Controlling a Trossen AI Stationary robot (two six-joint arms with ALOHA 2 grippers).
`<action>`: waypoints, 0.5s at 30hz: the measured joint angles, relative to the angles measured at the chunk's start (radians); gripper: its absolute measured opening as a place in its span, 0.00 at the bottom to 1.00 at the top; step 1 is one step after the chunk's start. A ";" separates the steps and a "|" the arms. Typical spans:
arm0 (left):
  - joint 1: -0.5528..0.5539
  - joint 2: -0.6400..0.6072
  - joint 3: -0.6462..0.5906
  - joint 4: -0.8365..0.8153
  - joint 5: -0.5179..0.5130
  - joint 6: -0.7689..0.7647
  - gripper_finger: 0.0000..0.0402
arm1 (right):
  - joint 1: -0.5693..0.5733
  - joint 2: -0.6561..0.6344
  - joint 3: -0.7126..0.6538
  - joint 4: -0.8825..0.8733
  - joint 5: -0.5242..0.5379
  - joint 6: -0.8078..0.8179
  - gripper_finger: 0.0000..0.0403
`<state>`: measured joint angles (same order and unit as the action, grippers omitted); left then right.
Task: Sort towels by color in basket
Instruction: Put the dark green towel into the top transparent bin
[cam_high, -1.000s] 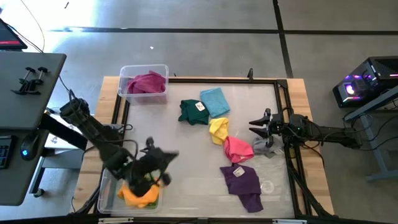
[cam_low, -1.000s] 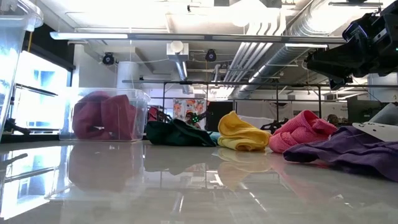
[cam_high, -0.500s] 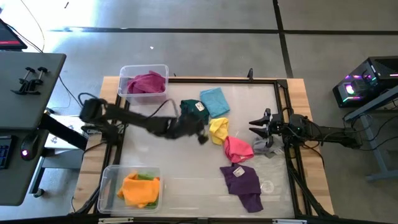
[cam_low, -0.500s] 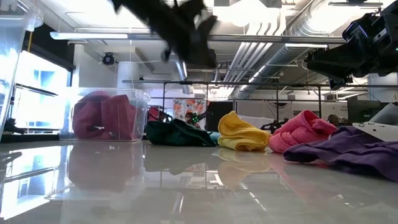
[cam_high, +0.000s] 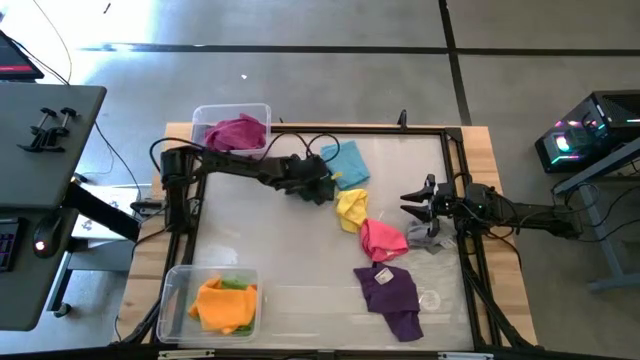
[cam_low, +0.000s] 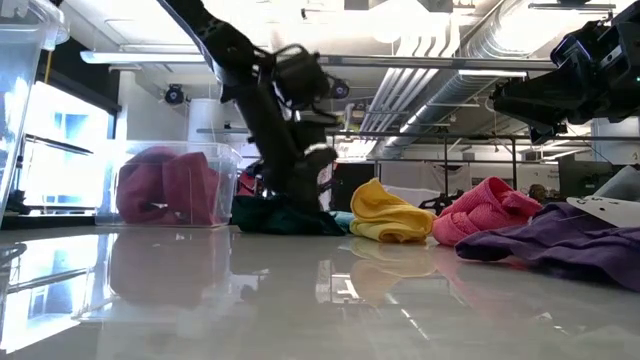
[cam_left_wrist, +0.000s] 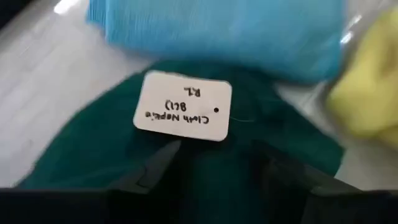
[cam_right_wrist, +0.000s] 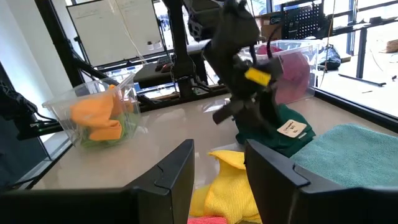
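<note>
The sorting is only partly done. One clear bin (cam_high: 232, 112) at the far left corner of the table holds a magenta towel (cam_high: 238, 132), and a second clear bin (cam_high: 172, 290) at the near left corner holds an orange towel (cam_high: 222, 303) with a bit of lime cloth (cam_high: 232, 284) showing under it. The other towels lie loose on the table: a dark green towel (cam_high: 305, 178) with a white paper tag (cam_left_wrist: 182, 106), a light blue towel (cam_high: 347, 162) touching it, then a yellow towel (cam_high: 351, 208), a pink towel (cam_high: 382, 239), a purple towel (cam_high: 391, 294) and a small grey towel (cam_high: 428, 238) near the right edge. So about six cloths are left to place, by this count. The left gripper (cam_high: 318, 187) is low over the dark green towel, and its wrist view shows the fingers (cam_left_wrist: 158, 165) apart with the green cloth between them, not yet clamped. This towel seems to be the next one to be picked. The right gripper (cam_high: 410, 204) waits near the right edge of the table, just above the grey towel, with its fingers (cam_right_wrist: 176, 171) apart and nothing between them.
</note>
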<state>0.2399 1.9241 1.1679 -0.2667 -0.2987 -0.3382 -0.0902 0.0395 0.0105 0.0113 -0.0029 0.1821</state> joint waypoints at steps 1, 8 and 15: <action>0.002 0.010 0.000 -0.014 -0.008 0.006 0.46 | 0.000 0.000 0.000 0.000 0.000 0.000 0.34; -0.015 0.067 0.002 -0.020 -0.064 0.034 0.45 | 0.000 0.000 0.000 0.000 0.000 0.000 0.34; -0.071 0.065 0.002 -0.045 -0.023 0.020 0.20 | 0.000 0.000 0.000 0.000 0.000 0.000 0.34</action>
<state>0.1686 1.9890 1.1695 -0.3117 -0.3220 -0.3180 -0.0901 0.0399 0.0104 0.0113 -0.0029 0.1822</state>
